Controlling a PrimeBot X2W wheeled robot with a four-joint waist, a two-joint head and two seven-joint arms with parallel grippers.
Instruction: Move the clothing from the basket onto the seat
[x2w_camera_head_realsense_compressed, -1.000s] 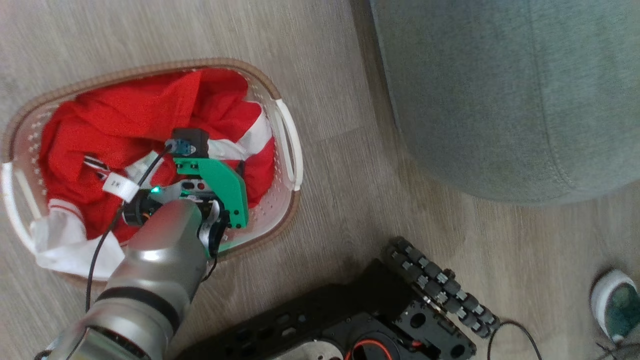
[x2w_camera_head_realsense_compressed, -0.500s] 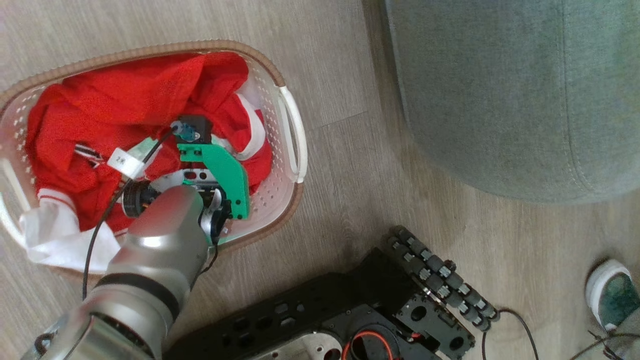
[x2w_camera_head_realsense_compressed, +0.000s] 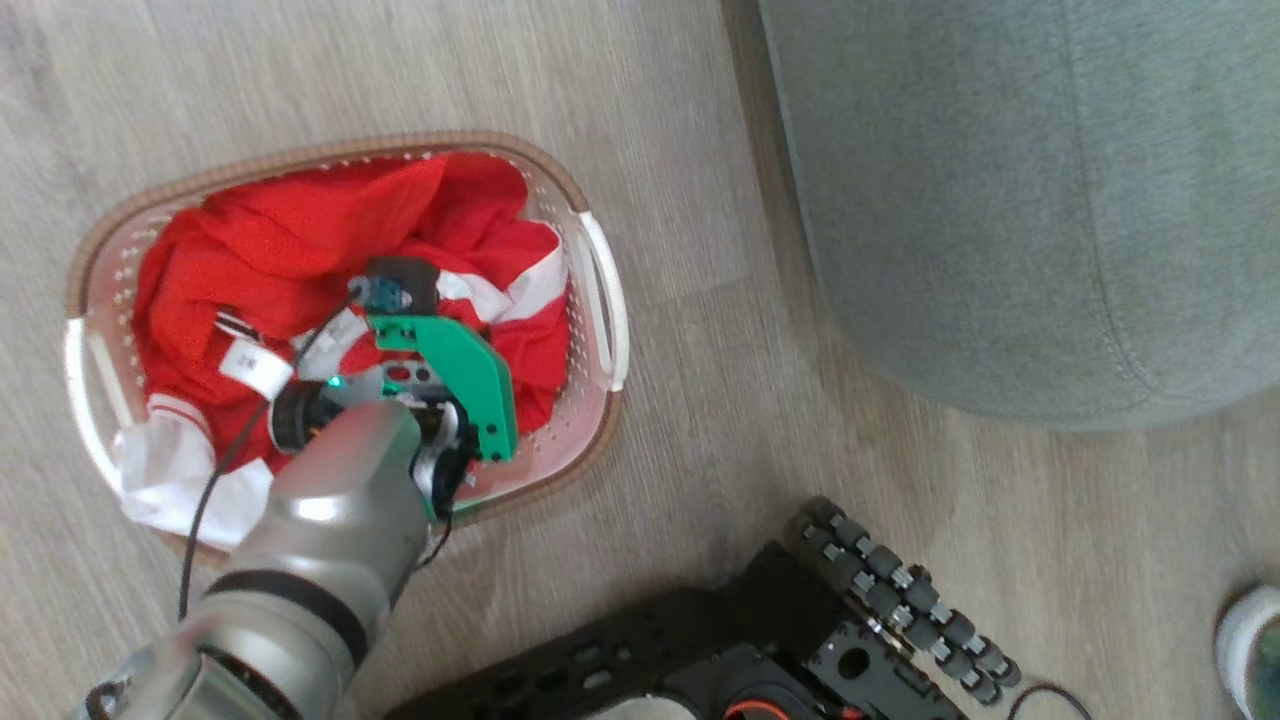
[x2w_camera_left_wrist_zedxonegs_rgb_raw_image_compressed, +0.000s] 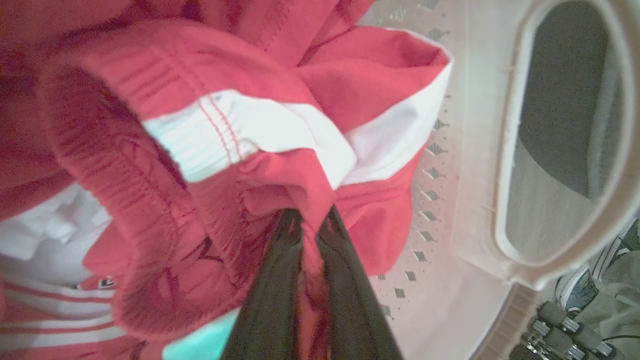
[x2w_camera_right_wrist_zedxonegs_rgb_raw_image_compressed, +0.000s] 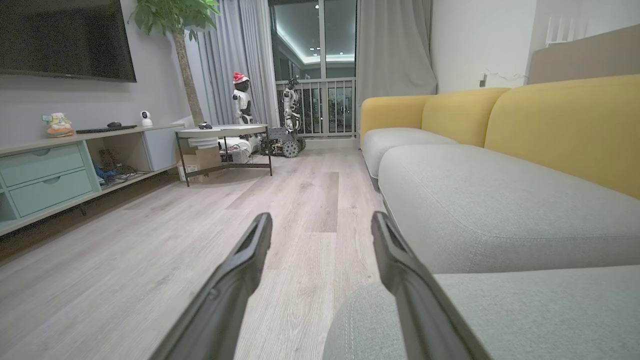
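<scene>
left gripper (x2w_camera_left_wrist_zedxonegs_rgb_raw_image_compressed: 309, 220) pinched tight on red clothing (x2w_camera_left_wrist_zedxonegs_rgb_raw_image_compressed: 240, 60) inside the basket (x2w_camera_left_wrist_zedxonegs_rgb_raw_image_compressed: 470, 125), right gripper (x2w_camera_right_wrist_zedxonegs_rgb_raw_image_compressed: 321, 217) wide open and empty by the seat (x2w_camera_right_wrist_zedxonegs_rgb_raw_image_compressed: 475, 200)

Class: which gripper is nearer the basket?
Left. The left gripper is inside the basket, shut on the clothing; the right gripper is open above the floor beside the seat.

Your head view is evenly lit but slightly blurred. In the left wrist view, the clothing (x2w_camera_left_wrist_zedxonegs_rgb_raw_image_compressed: 250, 130) reads soft. Right wrist view edges bow.
</scene>
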